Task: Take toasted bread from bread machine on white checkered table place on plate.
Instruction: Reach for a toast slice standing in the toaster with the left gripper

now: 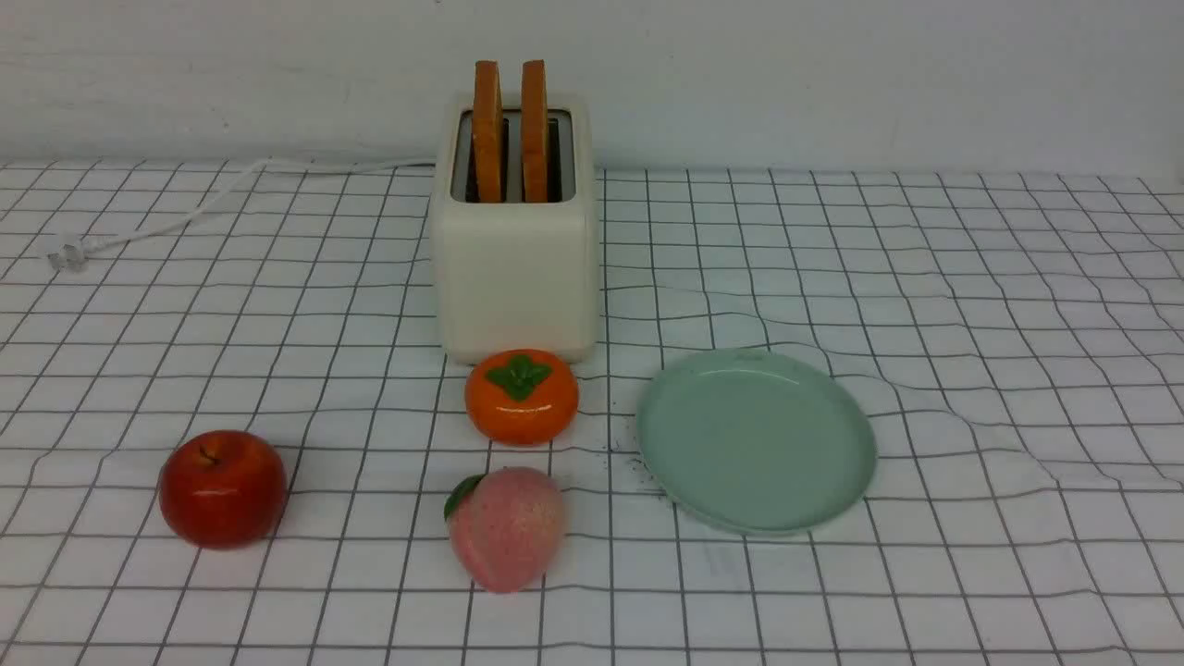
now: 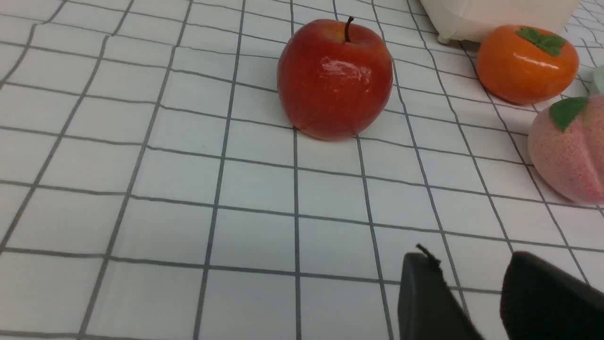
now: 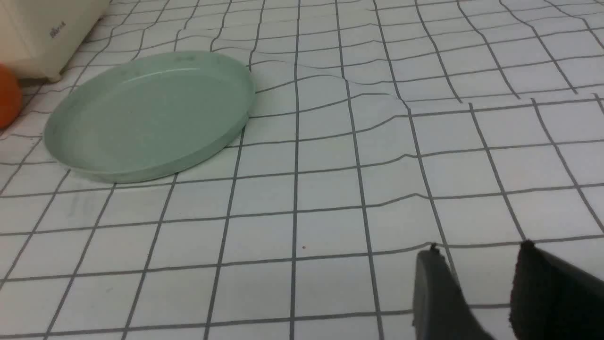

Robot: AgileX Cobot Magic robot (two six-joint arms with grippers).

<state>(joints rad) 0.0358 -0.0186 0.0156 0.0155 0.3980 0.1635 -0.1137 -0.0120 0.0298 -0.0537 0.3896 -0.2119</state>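
The cream-white bread machine (image 1: 516,268) stands at the back middle of the white checkered table (image 1: 971,305). Two slices of toasted bread, the left (image 1: 487,129) and the right (image 1: 534,129), stand upright in its slots. The mint-green plate (image 1: 755,439) lies empty to its front right; it also shows in the right wrist view (image 3: 146,115). Neither arm shows in the front view. My left gripper (image 2: 472,264) is open and empty above the cloth, short of the apple. My right gripper (image 3: 476,257) is open and empty above the cloth, apart from the plate.
A red apple (image 1: 222,488) sits front left. An orange persimmon (image 1: 521,396) lies just before the bread machine, a pink peach (image 1: 506,527) nearer the front. The white power cord (image 1: 166,217) trails to the back left. The cloth is wrinkled by the plate.
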